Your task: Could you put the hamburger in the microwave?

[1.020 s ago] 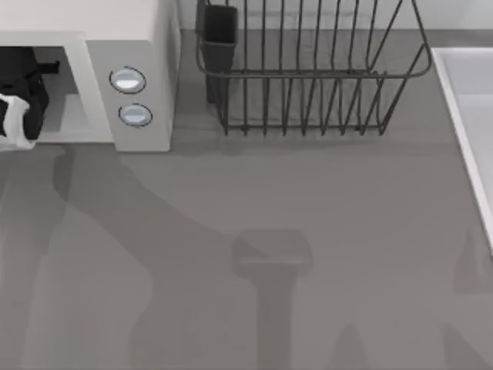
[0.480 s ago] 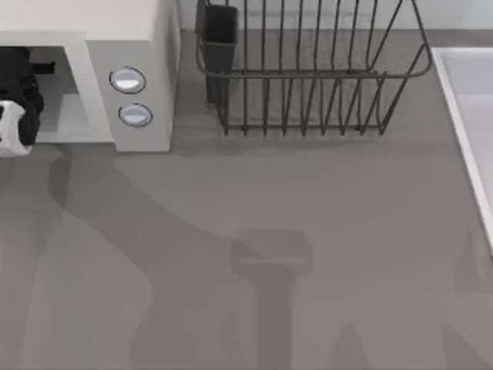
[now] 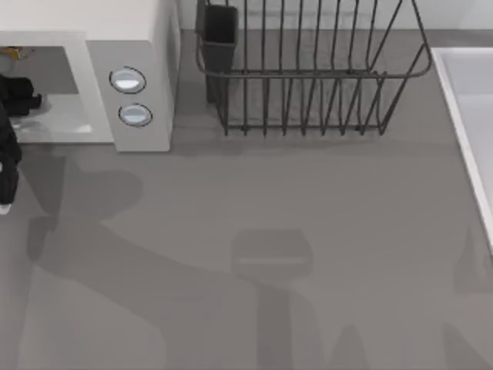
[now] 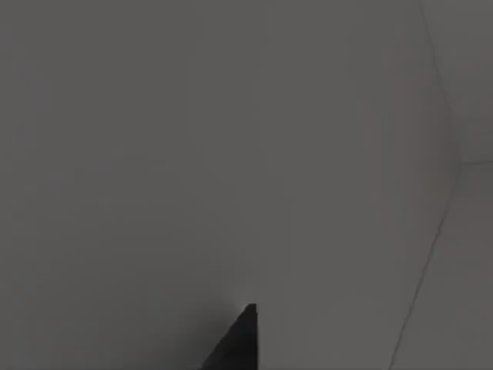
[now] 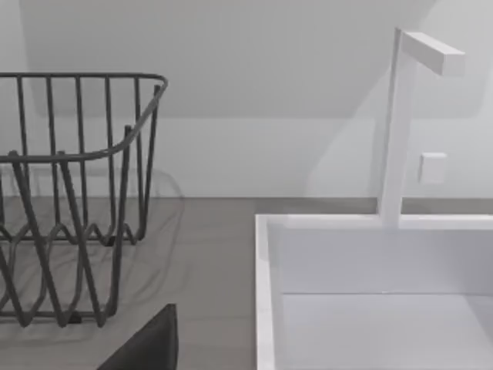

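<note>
Inspecting left gripper (image 3: 17, 96): at microwave (image 3: 115, 38) mouth, 9 o'clock; finger state indeterminable.
Hamburger (image 3: 11, 52): inside cavity.

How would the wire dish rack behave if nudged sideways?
The dish rack is open wire, so probably light for its bulk; its broad base suggests sliding rather than tipping. The wires look stiff. The left gripper is at the microwave's mouth.

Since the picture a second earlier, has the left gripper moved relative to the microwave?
Yes. In the top view the left gripper has drawn back out of the microwave opening, toward the table's near edge, and now sits in front of it.
</note>
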Robot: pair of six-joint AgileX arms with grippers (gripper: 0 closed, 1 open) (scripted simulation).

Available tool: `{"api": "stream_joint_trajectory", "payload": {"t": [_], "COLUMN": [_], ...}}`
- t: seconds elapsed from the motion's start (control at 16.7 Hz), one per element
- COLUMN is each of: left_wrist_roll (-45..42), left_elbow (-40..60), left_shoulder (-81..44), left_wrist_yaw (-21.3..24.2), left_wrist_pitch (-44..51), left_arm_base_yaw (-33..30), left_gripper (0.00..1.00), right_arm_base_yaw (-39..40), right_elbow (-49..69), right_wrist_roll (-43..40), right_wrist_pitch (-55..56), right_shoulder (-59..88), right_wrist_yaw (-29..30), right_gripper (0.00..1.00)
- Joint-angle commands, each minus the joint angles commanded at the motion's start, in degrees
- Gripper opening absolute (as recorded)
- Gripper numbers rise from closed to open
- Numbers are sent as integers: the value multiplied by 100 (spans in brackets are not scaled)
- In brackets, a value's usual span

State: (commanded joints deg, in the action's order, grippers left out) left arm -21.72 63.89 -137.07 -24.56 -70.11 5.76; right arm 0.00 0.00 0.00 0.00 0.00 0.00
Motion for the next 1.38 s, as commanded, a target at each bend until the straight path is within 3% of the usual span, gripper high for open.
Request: {"api": "stream_joint_trajectory", "payload": {"t": [0.24, 0.48, 1.02, 1.38], "left_wrist_roll": [-8, -80, -96, -92], "left_elbow": [-1548, -2486, -2566, -2518], "left_shoulder": [548, 822, 970, 1956], "left_wrist_yaw": [-82, -301, -354, -367], "left_wrist_pitch": [-755, -1112, -1028, -61], "left_arm_base_yaw": [-22, -83, -99, -92], "left_gripper": [100, 100, 100, 100], "right_arm_base_yaw": [0, 0, 0, 0], "right_elbow": [0, 0, 0, 0], "right_wrist_roll": [0, 0, 0, 0], "right_wrist_pitch": [0, 0, 0, 0], "right_shoulder": [0, 0, 0, 0], "right_wrist_yaw": [0, 0, 0, 0], "right_gripper": [100, 100, 100, 100]}}
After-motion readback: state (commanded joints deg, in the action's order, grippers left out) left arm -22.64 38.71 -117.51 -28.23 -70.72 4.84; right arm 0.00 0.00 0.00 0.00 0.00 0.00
